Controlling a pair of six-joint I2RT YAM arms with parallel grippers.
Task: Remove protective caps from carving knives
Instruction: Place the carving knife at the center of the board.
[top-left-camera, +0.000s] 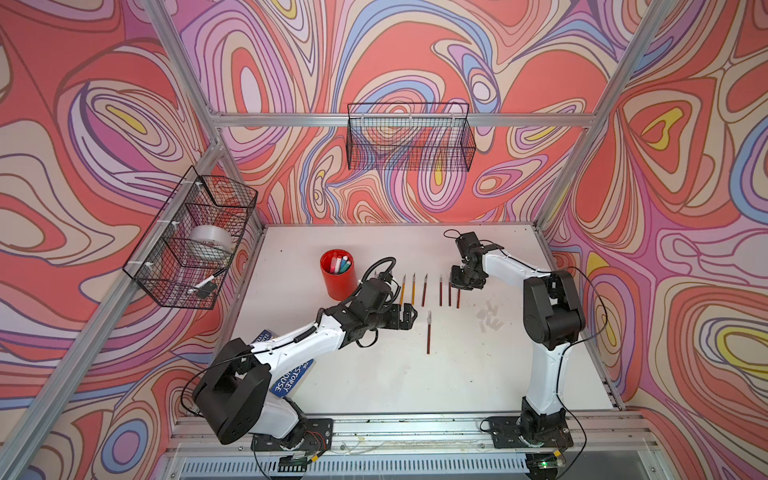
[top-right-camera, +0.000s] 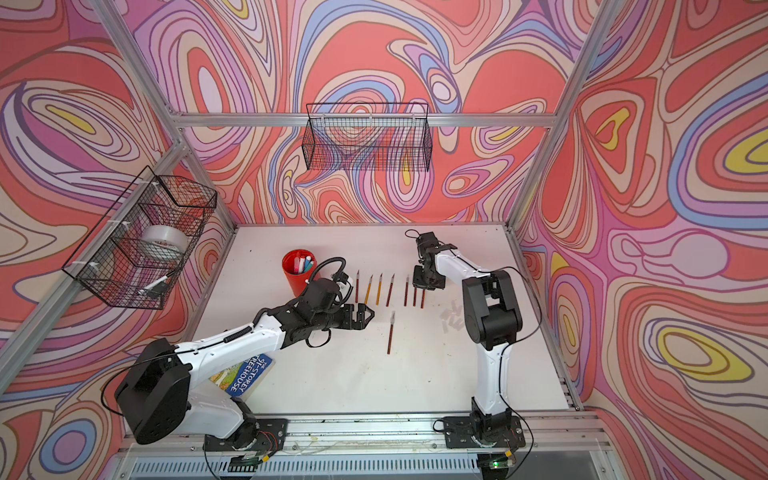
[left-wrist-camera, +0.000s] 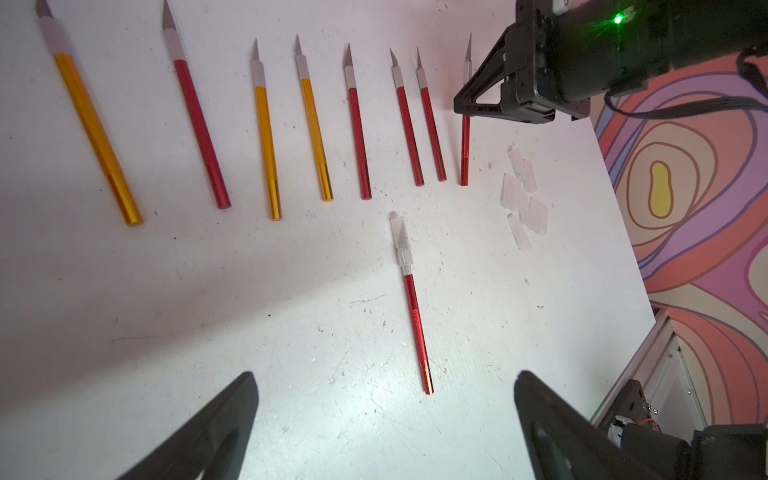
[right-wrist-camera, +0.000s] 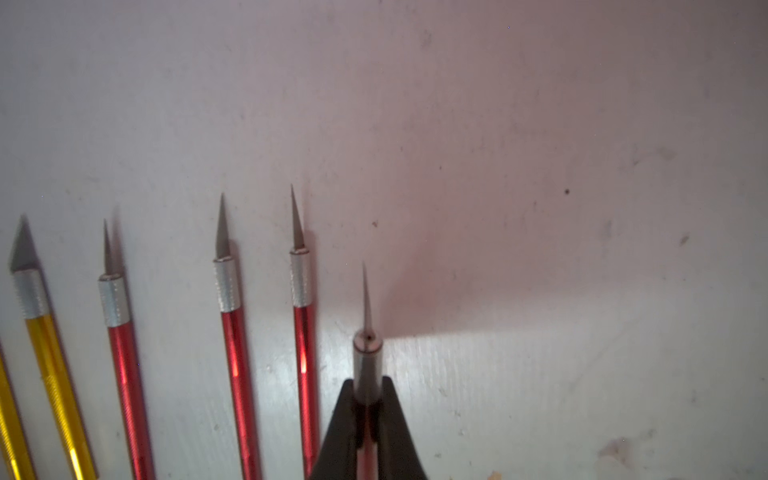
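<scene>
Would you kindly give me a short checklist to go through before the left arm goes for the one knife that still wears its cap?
1. Left gripper open: ok, its jaws stand wide apart above the table.
2. Target found: ok, the capped knife lies alone, apart from the row of bare knives.
3. Its cap seated over the blade: ok.
4. Right gripper free to pull the cap: not ok, it is shut on the end knife of the row.
5. That end knife resting on the table: cannot tell.
6. Removed caps out of the path: ok, heaped beside the row.
</scene>
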